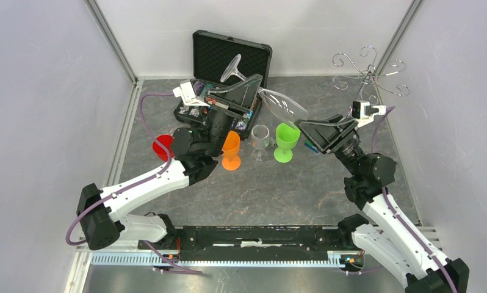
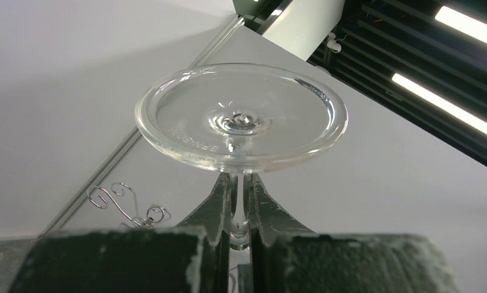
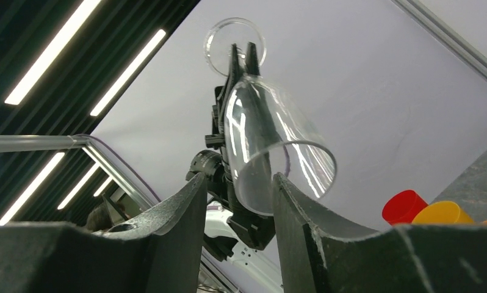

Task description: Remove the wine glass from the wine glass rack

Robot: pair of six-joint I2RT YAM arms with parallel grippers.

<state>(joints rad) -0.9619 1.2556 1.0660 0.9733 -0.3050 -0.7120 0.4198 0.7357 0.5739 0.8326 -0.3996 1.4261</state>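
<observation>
Grey table (image 1: 302,195); left fingers (image 2: 213,204) pinch wine glass (image 2: 241,119) stem; right fingers (image 3: 180,210) spread near bowl.

The left gripper (image 2: 240,186) pinches the stem of the wine glass (image 2: 241,119) — its round foot spreads just beyond the fingertips. Far right, chrome scrolls of the wine glass rack (image 2: 131,207) show against the white wall

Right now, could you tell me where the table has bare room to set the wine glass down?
Bare table lies on the near side of the orange goblet, clear glass and green goblet. Crowded: that row and the black case.
</observation>
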